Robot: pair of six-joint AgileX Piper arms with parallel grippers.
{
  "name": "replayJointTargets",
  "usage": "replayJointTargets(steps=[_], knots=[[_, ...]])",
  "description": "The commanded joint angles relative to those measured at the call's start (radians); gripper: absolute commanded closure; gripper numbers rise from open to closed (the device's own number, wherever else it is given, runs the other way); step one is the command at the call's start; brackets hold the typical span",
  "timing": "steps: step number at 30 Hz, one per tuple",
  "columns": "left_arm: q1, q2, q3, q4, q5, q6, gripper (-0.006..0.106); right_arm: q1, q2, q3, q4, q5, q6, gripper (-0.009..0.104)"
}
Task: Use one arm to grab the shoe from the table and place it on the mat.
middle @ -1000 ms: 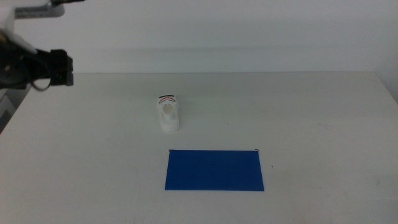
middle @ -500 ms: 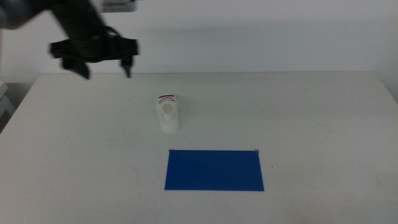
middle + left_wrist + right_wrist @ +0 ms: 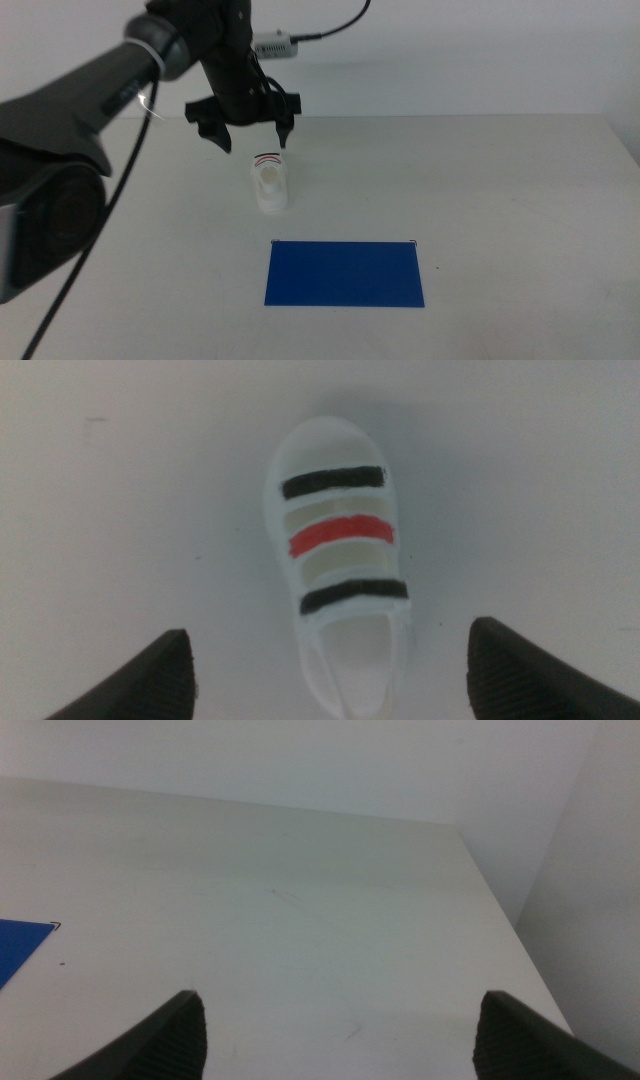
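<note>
The white shoe [image 3: 270, 183] with two black straps and a red strap stands on the white table [image 3: 500, 190], just beyond the blue mat [image 3: 345, 273]. My left arm reaches in from the left, and its gripper [image 3: 253, 138] hangs open above the far end of the shoe, apart from it. In the left wrist view the shoe [image 3: 340, 590] lies between the two spread jaws of the left gripper [image 3: 335, 680]. The right gripper [image 3: 340, 1035] is open and empty over bare table, out of the middle view. A corner of the mat [image 3: 18, 950] shows in its wrist view.
A white wall rises behind the table's far edge. The table's right edge [image 3: 505, 920] shows in the right wrist view.
My left arm has swung in from the far left to above the shoe. The shoe and the mat have not moved.
</note>
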Motion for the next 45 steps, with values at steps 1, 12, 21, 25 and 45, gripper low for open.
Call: replayJointTargets(steps=[1, 12, 21, 25, 45], knots=[[-0.004, -0.034, -0.045, -0.023, -0.024, -0.020, 0.007, -0.002, 0.004, 0.005, -0.008, -0.073, -0.010, 0.017], [-0.004, 0.053, -0.048, -0.051, -0.136, -0.042, 0.007, -0.002, 0.004, 0.005, -0.008, -0.073, -0.010, 0.017], [-0.004, 0.077, -0.048, -0.044, -0.135, -0.097, 0.017, -0.002, 0.004, 0.005, -0.008, -0.073, -0.010, 0.017], [-0.002, 0.077, -0.048, -0.043, -0.135, -0.115, 0.038, -0.002, 0.004, 0.005, -0.008, -0.073, -0.010, 0.017], [-0.041, -0.075, -0.122, 0.012, 0.108, -0.123, 0.102, -0.002, 0.004, 0.005, -0.008, -0.073, -0.010, 0.017]])
